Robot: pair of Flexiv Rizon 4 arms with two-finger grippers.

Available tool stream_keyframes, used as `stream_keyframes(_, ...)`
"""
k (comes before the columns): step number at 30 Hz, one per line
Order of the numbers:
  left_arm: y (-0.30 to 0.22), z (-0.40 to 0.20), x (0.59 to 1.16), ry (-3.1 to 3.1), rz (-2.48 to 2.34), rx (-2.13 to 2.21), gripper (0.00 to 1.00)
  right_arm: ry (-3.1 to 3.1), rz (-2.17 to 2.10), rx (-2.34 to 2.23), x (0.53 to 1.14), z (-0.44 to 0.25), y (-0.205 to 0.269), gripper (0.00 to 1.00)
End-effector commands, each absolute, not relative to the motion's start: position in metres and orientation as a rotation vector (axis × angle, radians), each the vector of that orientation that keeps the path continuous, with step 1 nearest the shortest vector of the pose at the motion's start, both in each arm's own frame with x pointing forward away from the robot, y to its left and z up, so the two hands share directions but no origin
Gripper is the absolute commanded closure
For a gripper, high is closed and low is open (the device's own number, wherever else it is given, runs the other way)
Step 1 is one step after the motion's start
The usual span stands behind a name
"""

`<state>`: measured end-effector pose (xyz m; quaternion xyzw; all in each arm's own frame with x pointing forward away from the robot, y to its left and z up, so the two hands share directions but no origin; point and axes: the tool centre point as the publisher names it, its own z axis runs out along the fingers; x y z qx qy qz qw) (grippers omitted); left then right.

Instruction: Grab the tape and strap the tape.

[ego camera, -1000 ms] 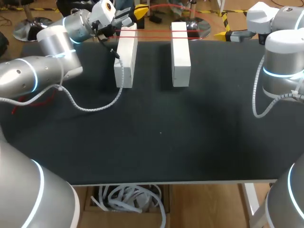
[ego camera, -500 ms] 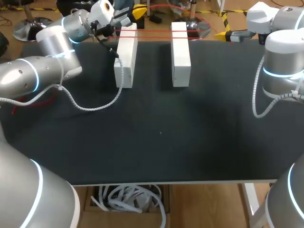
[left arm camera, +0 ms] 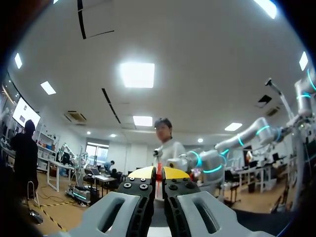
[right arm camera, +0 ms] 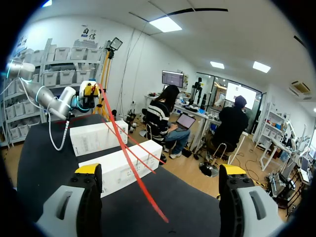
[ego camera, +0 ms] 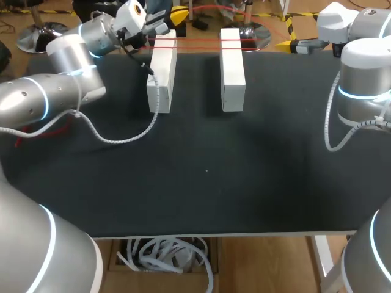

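Left end effector (left arm camera: 159, 173), pinched shut on the red tape (right arm camera: 129, 148) beside the left white block (ego camera: 162, 73), should hold it taut; right end effector (right arm camera: 160, 170) gapes empty

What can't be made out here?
Head view: how the left end effector grips the tape: too small, partly behind its wrist.
Left wrist view: the tape beyond a red sliver, hidden by that end effector.
Right wrist view: where the tape ends near the open right end effector: blurred.
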<state>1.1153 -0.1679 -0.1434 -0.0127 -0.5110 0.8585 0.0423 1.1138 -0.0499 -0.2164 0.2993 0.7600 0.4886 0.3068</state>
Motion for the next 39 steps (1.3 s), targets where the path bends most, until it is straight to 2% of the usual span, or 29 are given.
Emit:
stream_keyframes(1, -0.166, -0.141, 1.111, -1.576, 2.621, -0.039, 1.00, 2.014, 1.290, 0.793, 1.114, -0.216, -0.050, 0.00)
stream_keyframes(11, -0.166, -0.141, 1.111, -1.575, 2.621, -0.044, 1.00, 2.001, 1.227, 0.932, 1.107, -0.212, -0.048, 0.00)
stream_keyframes(17, -0.166, -0.141, 1.111, -1.575, 2.621, -0.044, 1.00, 1.903, 1.334, 1.430, 1.082, -0.208, -0.050, 0.00)
stream_keyframes(25, -0.166, -0.141, 1.111, -1.575, 2.621, -0.044, 1.00, 1.706, 1.457, 1.864, 1.056, -0.207, -0.066, 0.00)
stream_keyframes(29, -0.166, -0.141, 1.111, -1.575, 2.621, -0.044, 1.00, 1.657, 1.301, 1.967, 1.040, -0.202, -0.077, 0.00)
stream_keyframes(39, -0.166, -0.141, 1.111, -1.575, 2.621, -0.044, 1.00, 1.653, 1.295, 1.942, 1.037, -0.200, -0.079, 0.00)
